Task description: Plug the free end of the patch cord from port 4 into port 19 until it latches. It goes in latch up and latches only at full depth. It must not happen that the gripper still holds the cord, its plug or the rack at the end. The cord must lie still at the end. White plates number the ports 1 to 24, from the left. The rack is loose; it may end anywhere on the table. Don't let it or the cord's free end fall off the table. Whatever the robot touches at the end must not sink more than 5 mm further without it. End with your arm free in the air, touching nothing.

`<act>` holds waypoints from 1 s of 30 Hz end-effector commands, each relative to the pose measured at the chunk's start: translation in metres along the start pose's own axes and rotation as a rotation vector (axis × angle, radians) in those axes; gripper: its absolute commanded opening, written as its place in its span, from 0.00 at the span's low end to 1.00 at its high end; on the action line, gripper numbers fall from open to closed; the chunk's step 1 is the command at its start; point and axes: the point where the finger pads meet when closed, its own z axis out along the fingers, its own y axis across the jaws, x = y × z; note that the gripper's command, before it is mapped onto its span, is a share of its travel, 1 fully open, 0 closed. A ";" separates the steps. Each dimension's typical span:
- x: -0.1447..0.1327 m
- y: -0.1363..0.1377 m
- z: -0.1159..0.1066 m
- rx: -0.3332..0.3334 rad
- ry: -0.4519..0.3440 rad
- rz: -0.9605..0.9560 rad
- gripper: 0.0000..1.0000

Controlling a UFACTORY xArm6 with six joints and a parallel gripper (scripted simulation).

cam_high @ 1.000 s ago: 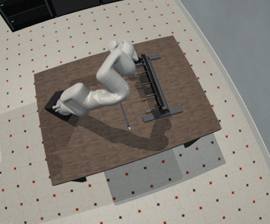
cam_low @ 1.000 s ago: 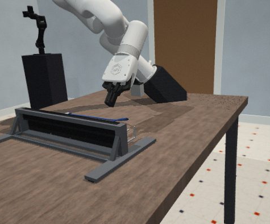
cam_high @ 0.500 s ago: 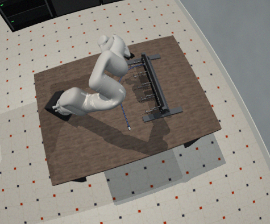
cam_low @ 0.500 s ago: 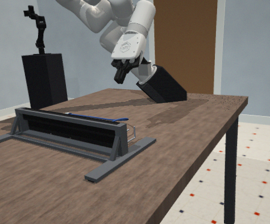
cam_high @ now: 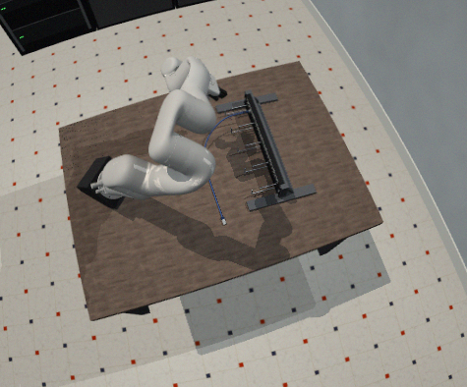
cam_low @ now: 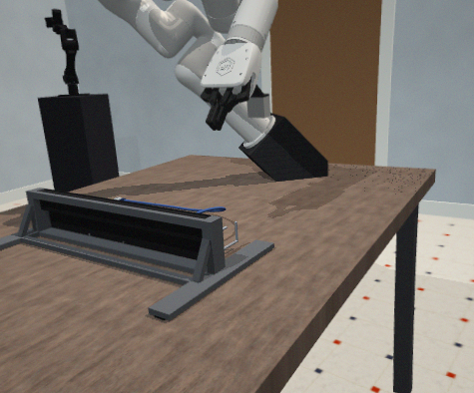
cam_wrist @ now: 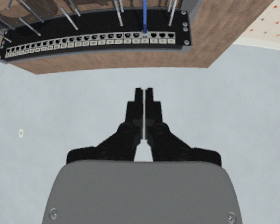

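Note:
The blue patch cord (cam_high: pixel 216 200) (cam_low: pixel 165 205) (cam_wrist: pixel 145 15) runs from port 4 (cam_wrist: pixel 145 35), near the right end of the row in the wrist view, and curves under the arm in the top view. Its free plug (cam_high: pixel 223 222) (cam_low: pixel 119 198) lies on the table, left of the rack's lower foot in the top view. The dark rack (cam_high: pixel 270 147) (cam_low: pixel 216 244) (cam_wrist: pixel 91 26) stands upright. Its number plates are too small to read, so port 19 cannot be singled out. My gripper (cam_high: pixel 222 92) (cam_low: pixel 215 125) (cam_wrist: pixel 144 99) is shut and empty, above the table near the rack's port-4 end, away from the plug.
Thin metal cable guides (cam_high: pixel 243 129) (cam_low: pixel 237 231) (cam_wrist: pixel 69 19) stick out from the rack's port side. The rack's feet (cam_high: pixel 258 203) (cam_low: pixel 210 281) spread at both ends. The wooden table (cam_high: pixel 138 265) (cam_low: pixel 75 309) has its edge beyond each foot. The arm's base (cam_high: pixel 95 182) (cam_low: pixel 289 155) stands opposite the ports.

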 end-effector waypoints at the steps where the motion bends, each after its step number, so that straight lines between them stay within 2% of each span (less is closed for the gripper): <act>1: -0.002 -0.005 -0.001 -0.002 -0.002 0.003 0.00; 22: -0.001 -0.086 -0.001 -0.002 -0.002 0.003 0.00; 30: -0.001 -0.098 -0.001 -0.002 -0.002 0.003 0.00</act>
